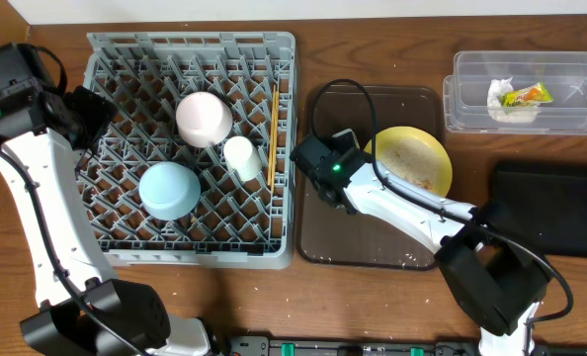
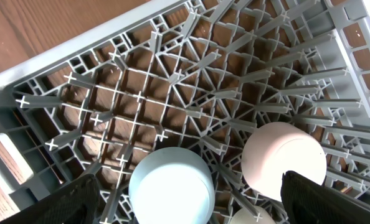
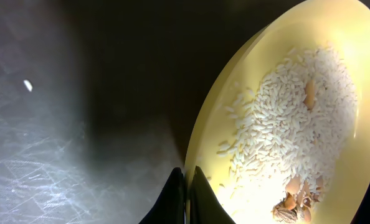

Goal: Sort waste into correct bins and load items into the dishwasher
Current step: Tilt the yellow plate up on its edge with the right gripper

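- Two bowls, the pink bowl (image 1: 204, 118) and the blue bowl (image 1: 169, 190), sit in the dish rack (image 1: 190, 44) with the white cup (image 1: 240, 158) and the chopsticks (image 1: 273, 129).
- The left hand (image 2: 190, 186) hangs over the rack, spread wide and empty.
- The right hand (image 3: 188, 180) is closed, with its tips at the rim of the yellow plate (image 1: 412, 158).
- The plate carries crumbs (image 3: 284, 124) and is held above the brown tray (image 1: 323, 237).

Within the dish rack (image 1: 190, 252), pink bowl (image 1: 205, 118), blue bowl (image 1: 169, 190), white cup (image 1: 240, 158) and chopsticks (image 1: 273, 129) fill centre and right edge. Its near row and far-left corner lie open. Just right of it, the right arm (image 1: 402, 203) crosses the brown tray (image 1: 318, 237).
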{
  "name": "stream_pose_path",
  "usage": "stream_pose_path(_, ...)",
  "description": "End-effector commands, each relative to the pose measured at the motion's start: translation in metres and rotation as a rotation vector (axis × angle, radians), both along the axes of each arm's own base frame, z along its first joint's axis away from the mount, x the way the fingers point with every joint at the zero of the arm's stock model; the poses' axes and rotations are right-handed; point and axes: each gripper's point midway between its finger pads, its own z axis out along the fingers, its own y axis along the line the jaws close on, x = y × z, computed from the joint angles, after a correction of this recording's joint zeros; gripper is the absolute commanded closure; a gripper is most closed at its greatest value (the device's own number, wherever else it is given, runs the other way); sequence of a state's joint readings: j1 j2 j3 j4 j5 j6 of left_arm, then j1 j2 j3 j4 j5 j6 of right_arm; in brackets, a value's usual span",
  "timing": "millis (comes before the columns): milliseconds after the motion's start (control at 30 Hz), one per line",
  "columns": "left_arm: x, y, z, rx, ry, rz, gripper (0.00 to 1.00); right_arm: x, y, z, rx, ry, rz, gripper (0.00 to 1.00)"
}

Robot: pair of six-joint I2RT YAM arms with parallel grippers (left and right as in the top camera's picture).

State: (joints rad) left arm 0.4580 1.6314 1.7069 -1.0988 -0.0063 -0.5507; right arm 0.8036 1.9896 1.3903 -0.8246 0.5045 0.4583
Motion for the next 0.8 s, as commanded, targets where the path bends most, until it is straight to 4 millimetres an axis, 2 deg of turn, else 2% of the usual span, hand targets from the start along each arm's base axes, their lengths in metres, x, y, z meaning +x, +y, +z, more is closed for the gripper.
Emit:
stream_pose_path(0, -0.001, 0.001, -0.001, -0.001, 0.006, 0.012, 0.07, 0.012, -0.006, 0.008, -0.052, -0.056, 0.003, 0.99)
stream_pose_path(133, -0.001, 0.001, -0.001, -0.001, 0.006, 0.011, 0.07, 0.016, -0.002, 0.014, -0.054, -0.062, 0.028, 0.99)
stream_pose_path(367, -0.001, 0.001, -0.001, -0.001, 0.006, 0.011, 0.07, 0.029, 0.008, 0.044, -0.036, -0.101, 0.026, 0.99)
stream_pose_path(500, -0.001, 0.001, -0.001, -0.001, 0.006, 0.011, 0.07, 0.033, 0.012, 0.053, -0.025, -0.111, 0.024, 0.99)
stream_pose_path(767, -0.001, 0.001, -0.001, -0.001, 0.006, 0.011, 0.07, 0.042, -0.007, 0.070, -0.031, -0.163, -0.098, 0.99)
